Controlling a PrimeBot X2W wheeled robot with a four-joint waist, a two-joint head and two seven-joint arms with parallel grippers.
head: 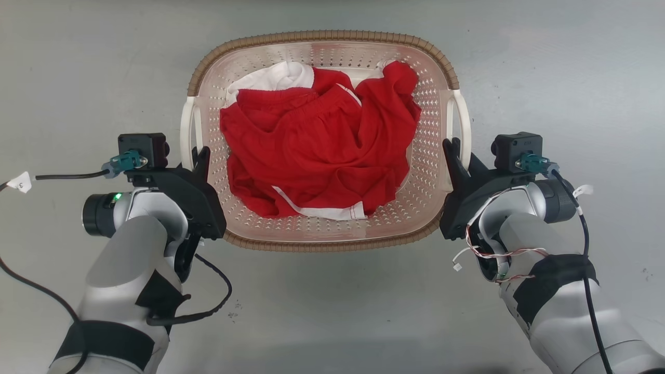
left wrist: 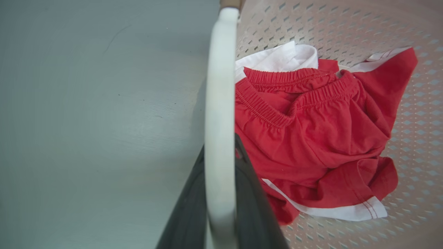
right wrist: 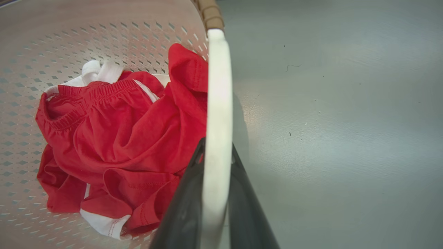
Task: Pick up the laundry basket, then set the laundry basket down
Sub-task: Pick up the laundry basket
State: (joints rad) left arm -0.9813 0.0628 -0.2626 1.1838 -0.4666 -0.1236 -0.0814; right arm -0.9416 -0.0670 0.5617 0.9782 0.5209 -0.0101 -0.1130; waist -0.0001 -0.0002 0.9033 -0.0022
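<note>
The laundry basket [head: 322,37] is cream with perforated walls and a brown woven-look rim, and it lies in the middle of the head view with red and white clothes [head: 317,150] inside. My left gripper [head: 201,157] is at its white left handle [head: 185,124]. In the left wrist view that handle [left wrist: 219,86] runs between the two dark fingers [left wrist: 256,207], which press it from both sides. My right gripper [head: 451,149] is at the white right handle [head: 464,124]. Its fingers [right wrist: 180,214] clamp that handle [right wrist: 218,86] the same way. Whether the basket touches the floor, I cannot tell.
Plain grey floor [head: 332,311] surrounds the basket on all sides. A black cable [head: 208,306] loops from my left forearm, and thin wires [head: 493,252] hang at my right wrist.
</note>
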